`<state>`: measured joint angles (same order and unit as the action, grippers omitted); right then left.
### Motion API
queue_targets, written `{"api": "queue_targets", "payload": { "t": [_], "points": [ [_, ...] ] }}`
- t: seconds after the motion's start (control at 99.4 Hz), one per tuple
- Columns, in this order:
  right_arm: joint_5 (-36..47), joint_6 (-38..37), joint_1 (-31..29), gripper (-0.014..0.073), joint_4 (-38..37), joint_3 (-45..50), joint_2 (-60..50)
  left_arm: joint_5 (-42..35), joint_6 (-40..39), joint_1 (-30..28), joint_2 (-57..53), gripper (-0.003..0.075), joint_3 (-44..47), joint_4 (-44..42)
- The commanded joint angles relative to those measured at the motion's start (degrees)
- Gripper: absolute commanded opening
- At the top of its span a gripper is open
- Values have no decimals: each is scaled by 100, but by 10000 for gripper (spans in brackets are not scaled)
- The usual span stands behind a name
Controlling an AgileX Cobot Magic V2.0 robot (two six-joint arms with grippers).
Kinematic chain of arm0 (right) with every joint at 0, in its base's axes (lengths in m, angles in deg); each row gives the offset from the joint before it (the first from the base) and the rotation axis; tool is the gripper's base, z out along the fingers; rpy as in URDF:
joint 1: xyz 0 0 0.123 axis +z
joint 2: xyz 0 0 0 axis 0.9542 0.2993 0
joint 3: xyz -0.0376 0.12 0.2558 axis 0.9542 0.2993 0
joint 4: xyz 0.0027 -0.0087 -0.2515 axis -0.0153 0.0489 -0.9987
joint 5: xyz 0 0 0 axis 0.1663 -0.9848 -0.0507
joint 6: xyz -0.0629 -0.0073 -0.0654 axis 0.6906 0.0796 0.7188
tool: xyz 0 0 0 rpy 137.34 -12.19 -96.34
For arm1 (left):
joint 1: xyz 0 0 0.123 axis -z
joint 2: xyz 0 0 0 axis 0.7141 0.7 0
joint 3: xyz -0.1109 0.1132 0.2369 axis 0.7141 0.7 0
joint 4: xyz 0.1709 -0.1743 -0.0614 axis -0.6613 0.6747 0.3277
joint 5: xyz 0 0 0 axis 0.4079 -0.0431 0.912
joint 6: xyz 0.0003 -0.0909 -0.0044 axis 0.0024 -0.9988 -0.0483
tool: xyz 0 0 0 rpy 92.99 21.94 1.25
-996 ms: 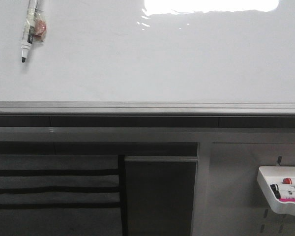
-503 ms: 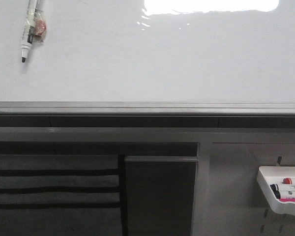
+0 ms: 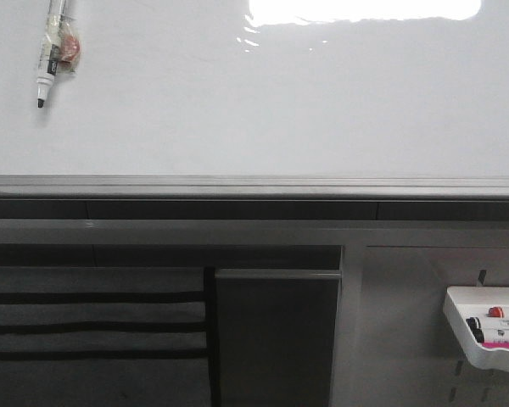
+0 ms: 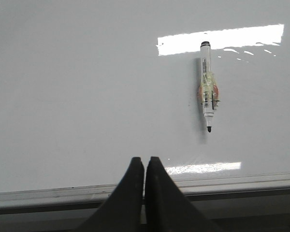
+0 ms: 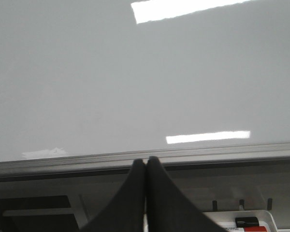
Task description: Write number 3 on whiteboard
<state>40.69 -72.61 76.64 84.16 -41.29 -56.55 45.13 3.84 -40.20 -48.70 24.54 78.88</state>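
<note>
The whiteboard (image 3: 263, 110) is a glossy white board with a grey rim (image 3: 254, 184); it also shows in the left wrist view (image 4: 87, 96) and the right wrist view (image 5: 135, 72). No number 3 shows on it. A black-tipped marker (image 3: 50, 49) with a taped band lies uncapped on the board at the far left, tip toward me; it also shows in the left wrist view (image 4: 206, 87). My left gripper (image 4: 144, 159) is shut and empty over the board's near edge, short of the marker. My right gripper (image 5: 145, 161) is shut and empty at the board's near rim.
A small white tray (image 3: 488, 335) with several markers hangs on the grey panel at the lower right; it also shows in the right wrist view (image 5: 232, 220). A dark grey cabinet front (image 3: 276, 335) and slotted shelves (image 3: 93, 322) sit below the board. Bright glare (image 3: 360, 8) marks the board's top.
</note>
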Motion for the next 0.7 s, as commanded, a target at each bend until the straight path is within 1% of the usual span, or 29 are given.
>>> {"api": "queue_targets", "payload": {
  "t": [0.0,0.171,0.392,0.463,0.533,0.584,0.654,0.694],
  "points": [
    [497,3,-22,-68,26,144,-83,-472,-54,8,-155,-20,52,-4],
    [560,3,-22,-68,26,144,-83,-472,-54,8,-155,-20,52,-4],
    [835,3,-22,-68,26,132,-83,-510,-54,8,-155,-20,52,-4],
    [826,3,-22,-68,26,-14,-83,-822,-54,8,-155,-20,29,-4],
    [665,3,-22,-68,26,-300,-83,-1061,-196,8,-155,-20,-92,169],
    [456,3,-22,-68,26,-554,-70,-1018,-290,8,-155,-20,-260,259],
    [34,3,-22,-68,26,-1075,44,-658,-303,8,-130,-20,-670,259],
    [-248,3,-22,-68,26,-1415,167,-282,-303,8,-59,-20,-986,259]
  ]
}}
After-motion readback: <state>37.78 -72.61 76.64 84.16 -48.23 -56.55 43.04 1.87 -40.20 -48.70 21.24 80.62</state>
